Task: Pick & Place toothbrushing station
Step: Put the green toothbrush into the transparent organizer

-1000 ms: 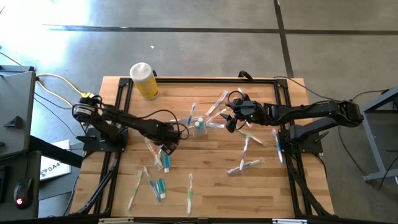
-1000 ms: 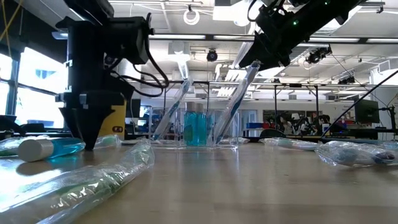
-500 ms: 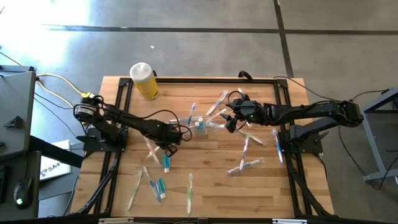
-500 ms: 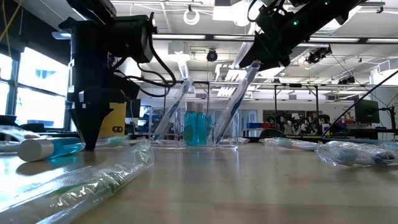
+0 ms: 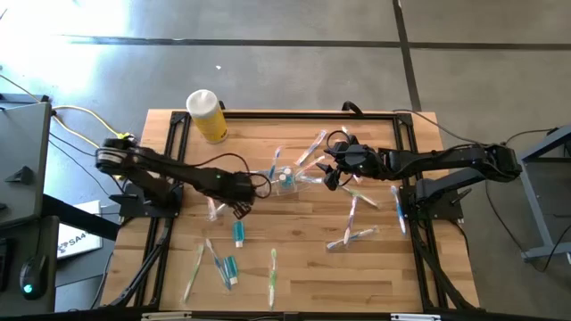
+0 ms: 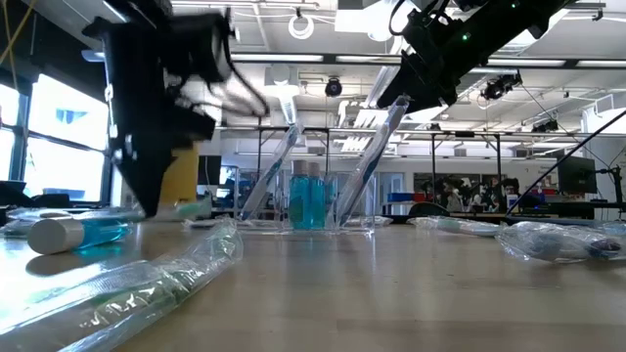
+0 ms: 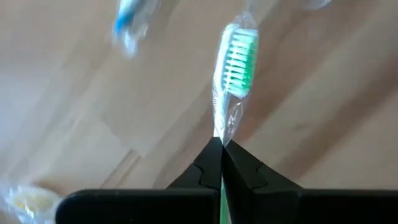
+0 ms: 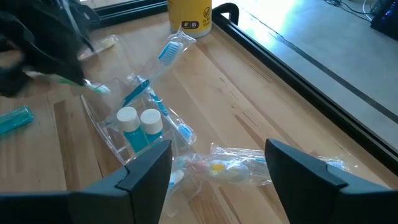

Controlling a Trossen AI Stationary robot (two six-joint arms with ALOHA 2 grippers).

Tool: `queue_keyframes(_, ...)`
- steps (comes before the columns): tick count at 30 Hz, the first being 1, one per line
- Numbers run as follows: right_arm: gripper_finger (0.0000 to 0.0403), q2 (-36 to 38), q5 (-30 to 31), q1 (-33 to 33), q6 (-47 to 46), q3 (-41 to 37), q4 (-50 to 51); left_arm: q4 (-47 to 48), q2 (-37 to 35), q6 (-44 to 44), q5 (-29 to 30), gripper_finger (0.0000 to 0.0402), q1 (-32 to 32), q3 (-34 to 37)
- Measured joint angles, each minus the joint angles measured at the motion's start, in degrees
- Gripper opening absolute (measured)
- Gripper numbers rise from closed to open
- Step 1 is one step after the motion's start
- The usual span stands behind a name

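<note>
The clear container (image 5: 287,178) stands mid-table holding two teal-ended tubes (image 8: 138,121) and some toothbrushes. Left of it, my left gripper (image 5: 238,207) points steeply down and is shut on a green-bristled toothbrush in a clear wrapper (image 7: 236,62). That brush also shows in the right wrist view (image 8: 93,87). My right gripper (image 5: 332,171) hovers open just right of the container, above a wrapped toothbrush (image 8: 230,165) that lies on the board; its fingers (image 8: 146,168) touch nothing. My left gripper pinches the wrapped toothbrush between its two fingertips (image 7: 211,155), on the neck just behind the bristle head (image 7: 225,127). The fingers come from above, slanting down. The head sticks out past the fingertips. A thin green strip of handle (image 7: 222,205) runs back between the fingers.
A yellow bottle with a white cap (image 5: 207,116) stands at the far left corner. Loose toothbrushes (image 5: 272,276) and tubes (image 5: 238,234) lie near the front left. More wrapped brushes (image 5: 352,214) lie on the right. A black frame (image 5: 174,134) borders the board.
My left gripper has shut on the green toothbrush and risen, drawing a little toward the far left. The brush has come up with it. The tube that lay in front of the gripper still lies there.
</note>
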State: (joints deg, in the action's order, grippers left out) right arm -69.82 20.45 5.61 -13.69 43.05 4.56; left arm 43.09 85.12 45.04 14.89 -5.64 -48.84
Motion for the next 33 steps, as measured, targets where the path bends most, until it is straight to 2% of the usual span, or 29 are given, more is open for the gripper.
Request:
queue_keyframes(4, 0.0249, 0.0, 0.22, 0.0, 0.19, 0.0, 0.07, -2.07, -6.89, -1.39, 3.01, 0.0001, -2.24, 0.0)
queue_keyframes(10, 0.0249, 0.0, 0.28, 0.0, 0.37, 0.0, -0.02, -3.02, -15.82, -1.75, 11.14, 0.0001, -5.69, -0.02)
queue_keyframes(15, 0.0249, 0.3, 0.11, 0.0, 1.44, 0.0, -2.87, -5.45, -19.43, -3.52, 19.56, 0.0001, -9.09, -0.12)
queue_keyframes(19, 0.0249, 1.33, -2.06, -0.56, 5.13, 0.01, -7.52, -13.02, -20.02, -10.75, 22.94, 0.0001, -11.34, -0.11)
queue_keyframes(22, 0.0249, 2.56, -3.6, -2.27, 8.07, 0.05, -10.36, -22.71, -19.85, -22.95, 22.82, 0.0, -12.35, 0.04)
queue_keyframes(24, 0.0249, 3.86, -4.76, -3.68, 10.03, 0.07, -10.48, -33.22, -19.42, -31.19, 21.41, 0.0, -13.18, 0.95)
queue_keyframes(27, 0.0249, 5.38, -11.83, -6.56, 10.97, 0.04, -12.2, -44.45, -19.42, -42.3, 18.03, 0.0, -13.14, 2.91)
queue_keyframes(30, 0.0249, 6.73, -20.09, -9.75, 11.18, 0.04, -14.36, -54.92, -19.45, -49.22, 16.36, 0.0, -11.0, 5.66)
queue_keyframes(33, 0.0249, 7.26, -20.1, -13.32, 12.98, 0.04, -15.67, -61.33, -19.45, -50.71, 11.04, 0.0, -6.65, 9.01)
